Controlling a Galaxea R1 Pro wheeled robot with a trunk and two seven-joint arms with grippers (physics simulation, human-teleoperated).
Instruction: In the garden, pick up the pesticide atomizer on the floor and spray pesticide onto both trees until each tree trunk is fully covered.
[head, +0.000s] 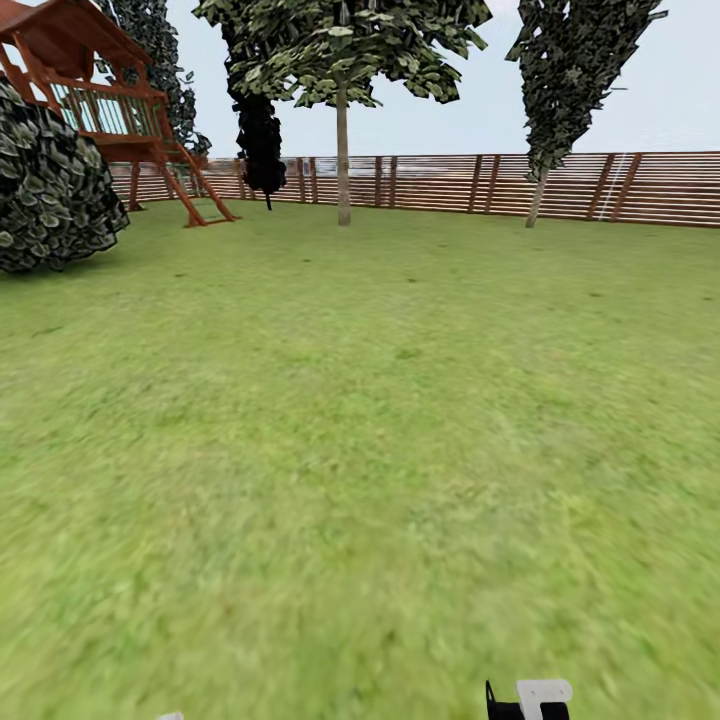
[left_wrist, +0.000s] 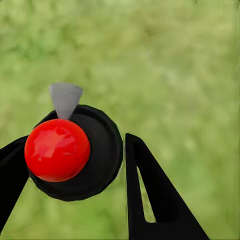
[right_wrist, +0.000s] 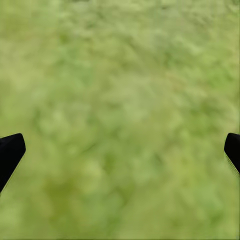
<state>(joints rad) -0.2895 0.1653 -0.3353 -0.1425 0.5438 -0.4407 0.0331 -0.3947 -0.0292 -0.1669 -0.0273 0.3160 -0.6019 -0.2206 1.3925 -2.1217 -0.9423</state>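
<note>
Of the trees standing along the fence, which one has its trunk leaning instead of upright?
The tree on the right: its thin pale trunk slants before the fence. The middle tree has a straight vertical trunk, and the dark conifer stands upright too.

The left gripper (left_wrist: 70, 185) had flat black wedge-shaped fingers (left_wrist: 155, 200), one with a slot. The right gripper (right_wrist: 120, 155) showed black fingertips; a white pad (head: 543, 692) capped it.

A brown horizontal-slat wooden fence (head: 560, 185) bounds the far lawn. Left of it stands a reddish wooden play tower (head: 110, 110), under pale sky
</note>
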